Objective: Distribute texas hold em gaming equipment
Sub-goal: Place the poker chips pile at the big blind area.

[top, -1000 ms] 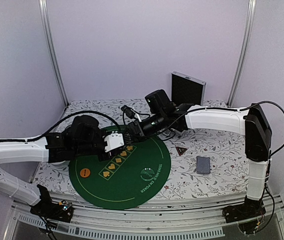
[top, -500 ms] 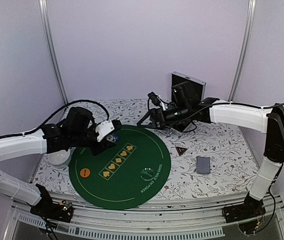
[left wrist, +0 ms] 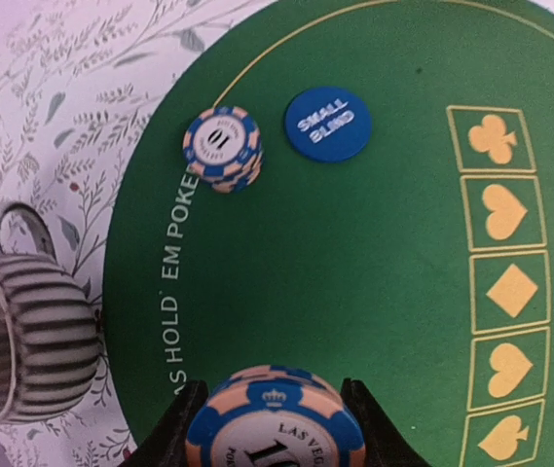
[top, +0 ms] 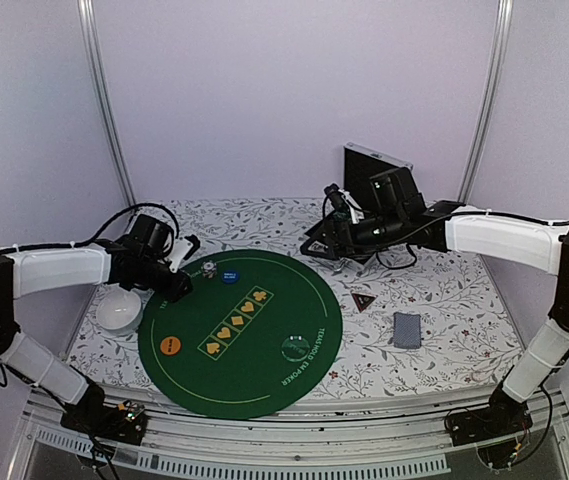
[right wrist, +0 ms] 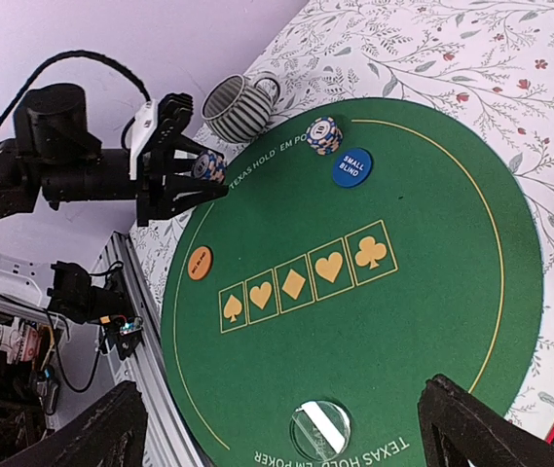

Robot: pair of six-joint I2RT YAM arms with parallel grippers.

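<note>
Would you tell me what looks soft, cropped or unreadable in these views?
Top external: evenly lit, but the small blind disc is too small to read. Left wrist: the held poker chips are cropped by the bottom edge, their print sharp. Right wrist: its own fingers are dark, soft shapes; the green mat is crisp.

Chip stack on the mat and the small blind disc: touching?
Apart. The left wrist view shows a strip of bare green mat between the chip stack and the blue SMALL BLIND disc. The right wrist view shows the same gap.
</note>
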